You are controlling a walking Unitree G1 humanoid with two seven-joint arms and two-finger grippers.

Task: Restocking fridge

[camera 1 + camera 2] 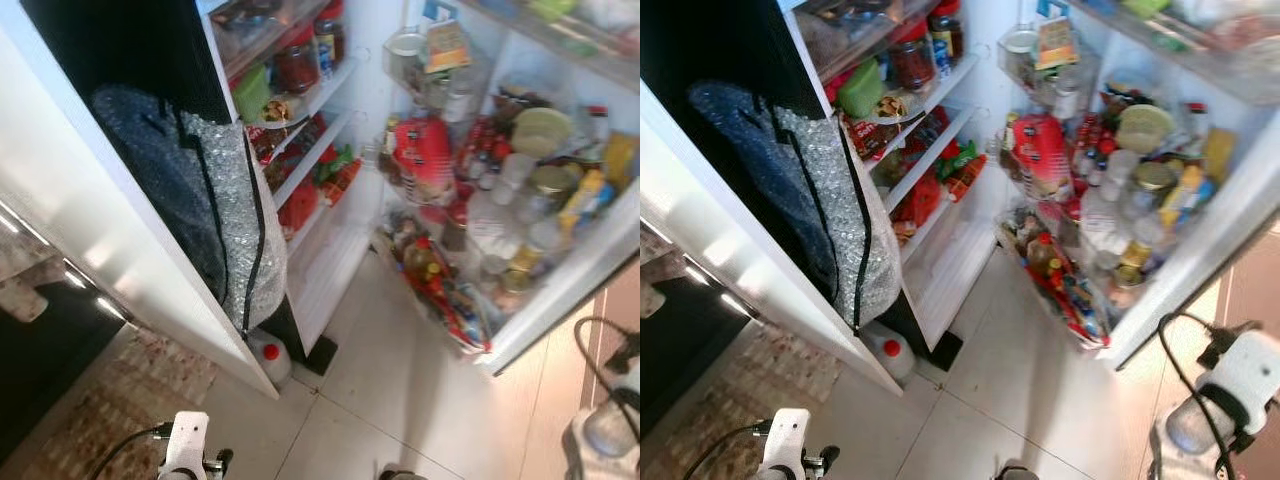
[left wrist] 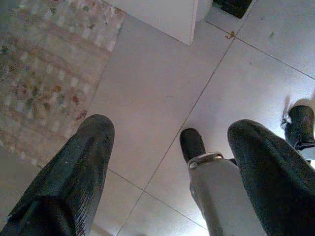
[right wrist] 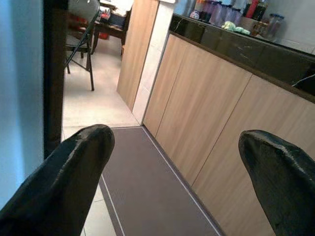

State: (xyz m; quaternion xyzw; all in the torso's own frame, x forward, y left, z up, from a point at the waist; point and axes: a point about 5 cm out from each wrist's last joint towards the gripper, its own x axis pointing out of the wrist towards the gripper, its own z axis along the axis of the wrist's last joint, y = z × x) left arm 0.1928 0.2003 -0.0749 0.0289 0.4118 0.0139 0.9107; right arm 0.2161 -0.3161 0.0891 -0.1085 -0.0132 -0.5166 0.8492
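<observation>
The fridge stands open before the robot, its inner shelves packed with jars, packets and red wrappers. The open fridge door swings out to the right, and its racks are crammed with bottles, tins and sauces, among them a big red pouch and a round pale-green lid. No label on any of them is sharp enough to read.

Against the white side panel on the left hangs a dark blue and silver insulated bag, just to the left of the fridge opening. On the tiled floor beneath it sits a white jug with a red cap. A patterned rug lies further left.

The left hand hangs low over the tiles, its 2 fingers spread and holding nothing. The right hand is likewise spread and empty, pointing along a wooden cabinet front under a dark worktop.
</observation>
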